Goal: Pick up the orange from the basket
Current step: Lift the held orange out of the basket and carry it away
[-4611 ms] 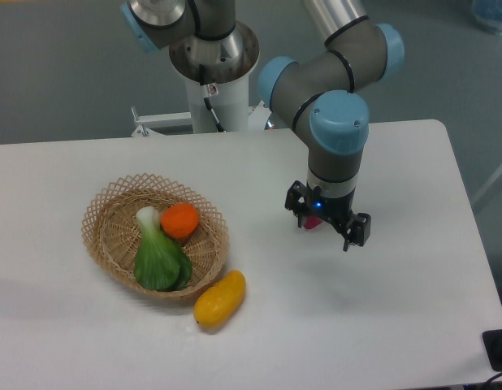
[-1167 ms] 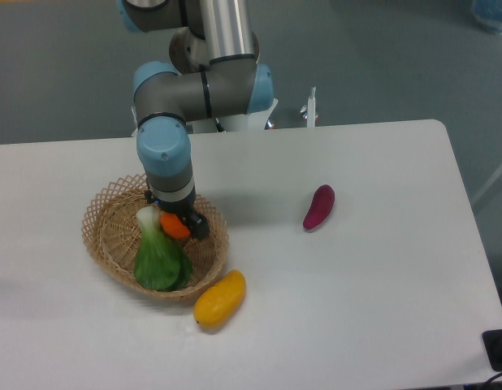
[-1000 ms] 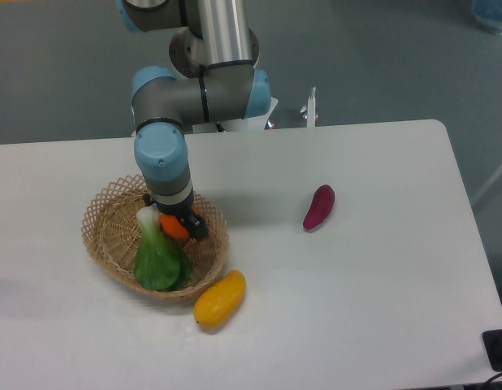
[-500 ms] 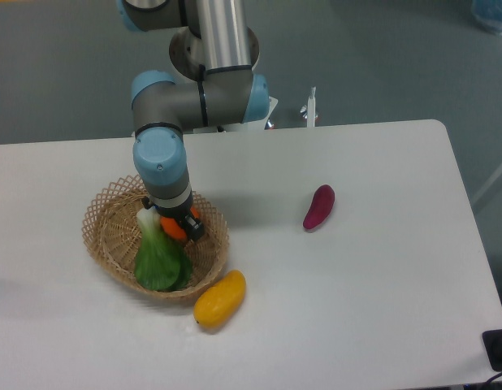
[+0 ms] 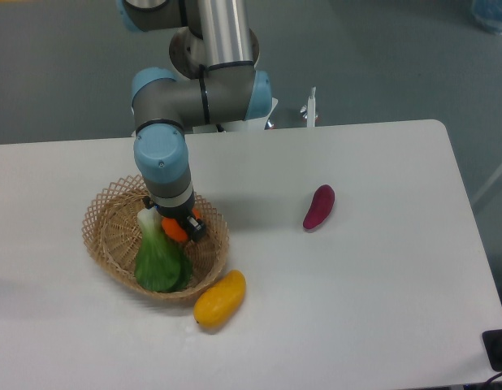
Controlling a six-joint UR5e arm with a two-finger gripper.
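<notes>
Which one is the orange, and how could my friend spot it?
Find the round straw basket on the table's left side. Inside it, under the robot's claw, sits the orange. It is small, round and orange-red, unlike the leafy green bok choy beside it.

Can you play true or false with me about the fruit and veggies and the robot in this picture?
1. The orange is in the basket. True.
2. The mango is inside the basket. False: it lies on the table, against the basket's outer rim.
3. The eggplant lies on the table, far from the basket. True.
4. The gripper hangs over the eggplant. False: it is down in the basket at the orange.
5. The bok choy is in the basket. True.
</notes>
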